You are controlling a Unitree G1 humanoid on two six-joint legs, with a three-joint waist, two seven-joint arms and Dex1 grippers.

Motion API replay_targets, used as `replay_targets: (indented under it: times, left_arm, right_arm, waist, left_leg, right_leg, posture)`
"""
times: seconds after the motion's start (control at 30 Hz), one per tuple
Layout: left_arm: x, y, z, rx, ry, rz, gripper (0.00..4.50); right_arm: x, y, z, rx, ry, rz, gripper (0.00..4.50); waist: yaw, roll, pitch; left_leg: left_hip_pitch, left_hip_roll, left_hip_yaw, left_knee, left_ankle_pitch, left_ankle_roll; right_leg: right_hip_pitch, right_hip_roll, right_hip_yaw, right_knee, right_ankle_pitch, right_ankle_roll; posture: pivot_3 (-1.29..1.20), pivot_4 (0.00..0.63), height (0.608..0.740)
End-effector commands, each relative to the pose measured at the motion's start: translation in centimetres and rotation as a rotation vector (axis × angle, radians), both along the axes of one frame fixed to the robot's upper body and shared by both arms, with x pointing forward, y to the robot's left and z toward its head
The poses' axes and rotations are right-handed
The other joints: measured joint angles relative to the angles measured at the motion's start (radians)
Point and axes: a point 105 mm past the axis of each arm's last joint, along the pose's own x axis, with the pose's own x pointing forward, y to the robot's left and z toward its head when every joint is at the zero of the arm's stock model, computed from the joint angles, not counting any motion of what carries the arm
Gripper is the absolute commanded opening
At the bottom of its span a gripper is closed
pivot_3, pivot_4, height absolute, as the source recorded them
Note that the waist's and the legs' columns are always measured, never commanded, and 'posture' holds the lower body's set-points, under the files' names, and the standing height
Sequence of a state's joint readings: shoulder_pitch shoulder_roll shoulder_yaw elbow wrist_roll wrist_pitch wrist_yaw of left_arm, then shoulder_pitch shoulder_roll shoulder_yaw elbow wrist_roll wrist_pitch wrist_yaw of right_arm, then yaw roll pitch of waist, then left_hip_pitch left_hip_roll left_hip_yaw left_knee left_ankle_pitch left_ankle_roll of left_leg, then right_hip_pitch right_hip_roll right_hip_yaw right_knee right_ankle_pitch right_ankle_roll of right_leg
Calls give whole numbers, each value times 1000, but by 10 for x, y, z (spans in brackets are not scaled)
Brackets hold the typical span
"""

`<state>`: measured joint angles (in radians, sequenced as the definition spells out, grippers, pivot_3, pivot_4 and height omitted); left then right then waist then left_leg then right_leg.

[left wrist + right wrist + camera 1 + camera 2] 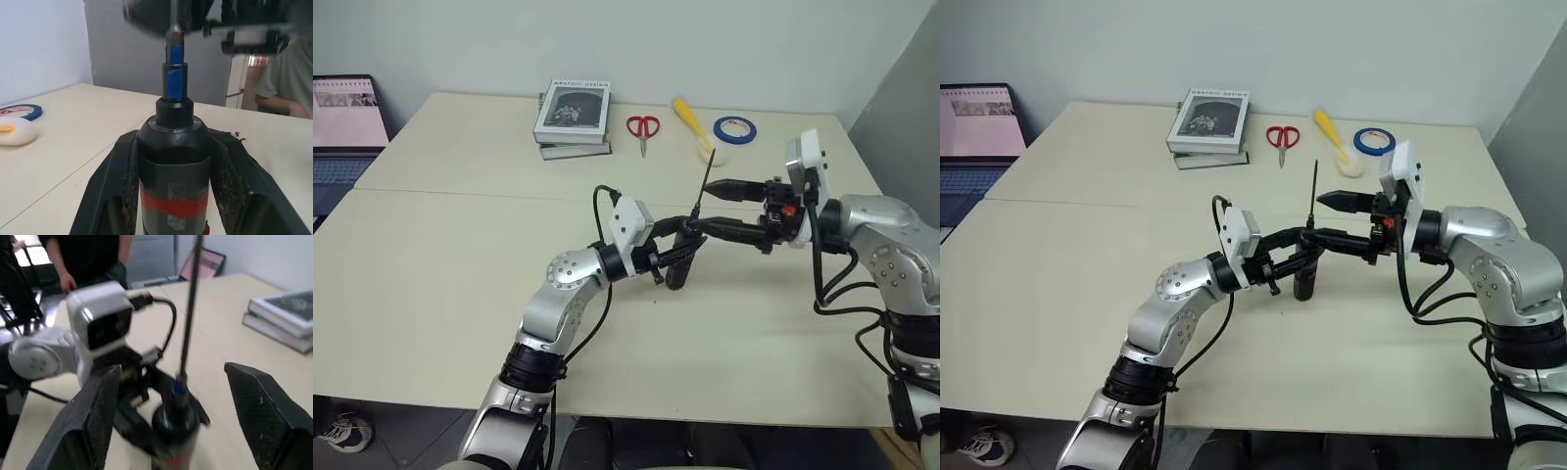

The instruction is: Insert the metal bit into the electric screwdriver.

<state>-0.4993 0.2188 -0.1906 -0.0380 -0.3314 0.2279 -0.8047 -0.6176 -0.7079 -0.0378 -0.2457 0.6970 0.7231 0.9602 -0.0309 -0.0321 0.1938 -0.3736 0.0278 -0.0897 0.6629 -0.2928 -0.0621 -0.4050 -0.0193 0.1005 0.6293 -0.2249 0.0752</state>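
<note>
Cream desk (460, 284) carries little nearby; above it the metal bit (1313, 191) stands upright in the electric screwdriver (1306, 274), clenched by the left gripper (1304, 247). Right gripper (1324, 217), reaching in level, straddles the bit, released.

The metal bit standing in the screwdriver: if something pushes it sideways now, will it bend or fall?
The metal bit looks thin, straight and stiff, so probably no bending. It stands seated in the electric screwdriver, likely staying upright. Were it loose on the table, so round a rod would probably roll.
</note>
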Motion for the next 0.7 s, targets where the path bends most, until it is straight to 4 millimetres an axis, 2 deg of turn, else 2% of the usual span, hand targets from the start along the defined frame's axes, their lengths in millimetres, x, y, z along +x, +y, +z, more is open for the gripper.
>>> replay_targets:
  times: [0.03, 0.17, 0.3, 0.5, 0.7]
  left_arm:
    - [4, -2, 11, -2, -48, 6, 1644]
    - [8, -1, 18, 12, -84, 23, 1644]
    - [35, 4, 49, 190, -254, 134, 1643]
    - [69, 22, 58, 488, -342, 195, 1643]
    - [84, 40, 24, 905, -349, 47, 1643]
  right_arm:
    - [-11, -11, 22, 15, -103, -30, 4500]
    - [-14, -16, 22, 0, -123, -63, 4500]
    - [-29, -30, 13, -104, -155, -145, 4500]
    - [-47, -43, -10, -266, -119, -195, 4500]
    - [-65, -43, -14, -353, -133, -193, 4500]
  waist:
    - [0, 0, 0]
    - [-1, 0, 0]
    - [4, 0, 0]
    - [3, 0, 1]
    - [-1, 0, 1]
  left_leg:
    - [0, 0, 0, 0, 0, 0]
    - [0, 0, 0, 0, 0, 0]
    - [-1, 0, -1, 0, 0, 0]
    - [-3, -1, -1, 0, 0, 0]
    - [-4, -1, -1, -1, 0, 0]
  right_leg:
    - [0, 0, 0, 0, 0, 0]
    - [0, 0, 0, 0, -2, 4]
    - [0, 0, -1, 0, -2, 5]
    - [-1, 0, -1, -2, -1, 5]
    - [-3, 0, -1, -2, -2, 3]
  posture:
    - [0, 150, 740]
    - [0, 150, 740]
    - [0, 150, 740]
    - [0, 150, 740]
    - [0, 150, 740]
